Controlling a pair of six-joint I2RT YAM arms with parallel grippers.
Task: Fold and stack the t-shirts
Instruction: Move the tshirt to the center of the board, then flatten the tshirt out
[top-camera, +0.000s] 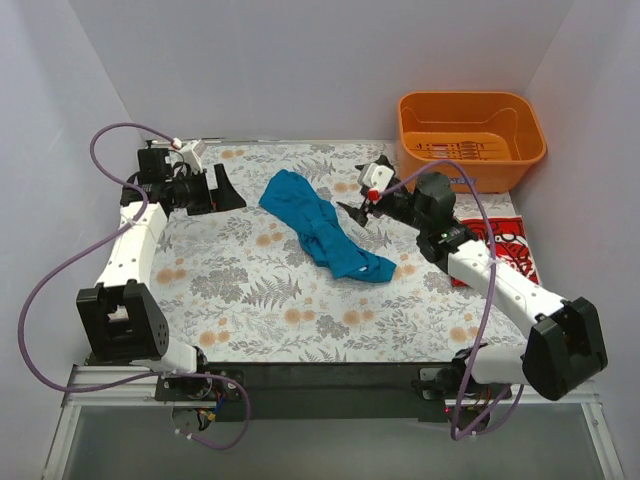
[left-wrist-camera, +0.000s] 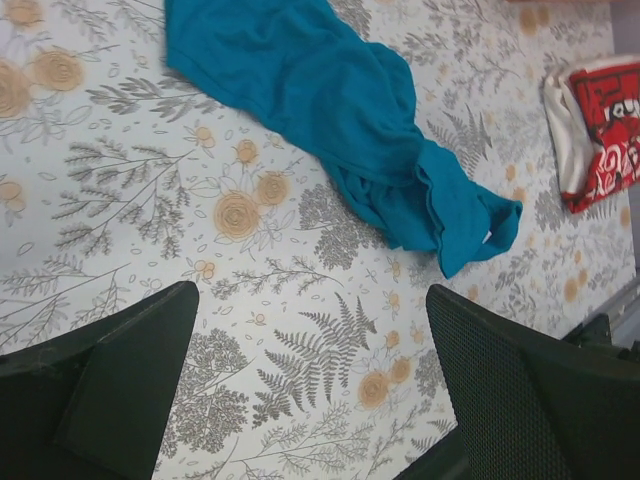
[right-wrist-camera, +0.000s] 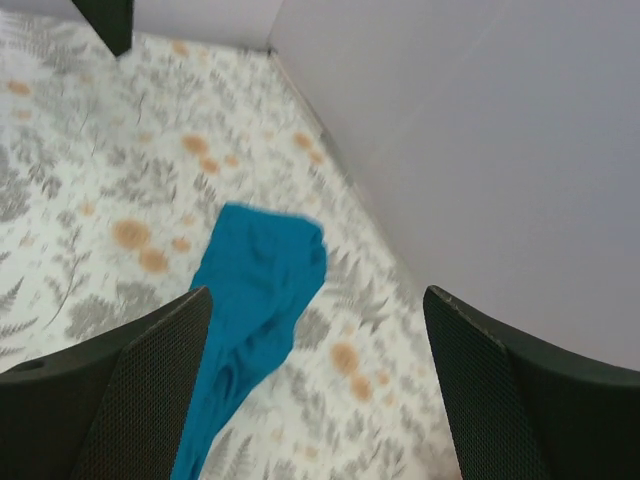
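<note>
The teal-blue t-shirt (top-camera: 320, 228) lies crumpled in a long diagonal strip in the middle of the table; it also shows in the left wrist view (left-wrist-camera: 340, 110) and the right wrist view (right-wrist-camera: 255, 290). The red t-shirt with white lettering (top-camera: 503, 248) lies at the right edge, partly under the right arm, and shows in the left wrist view (left-wrist-camera: 605, 130). My left gripper (top-camera: 222, 188) is open and empty at the far left, apart from the teal shirt. My right gripper (top-camera: 360, 208) is open and empty, just right of the teal shirt.
An orange plastic basket (top-camera: 470, 138) stands at the far right corner. The floral tablecloth (top-camera: 250, 290) covers the table. Grey walls close in the back and both sides.
</note>
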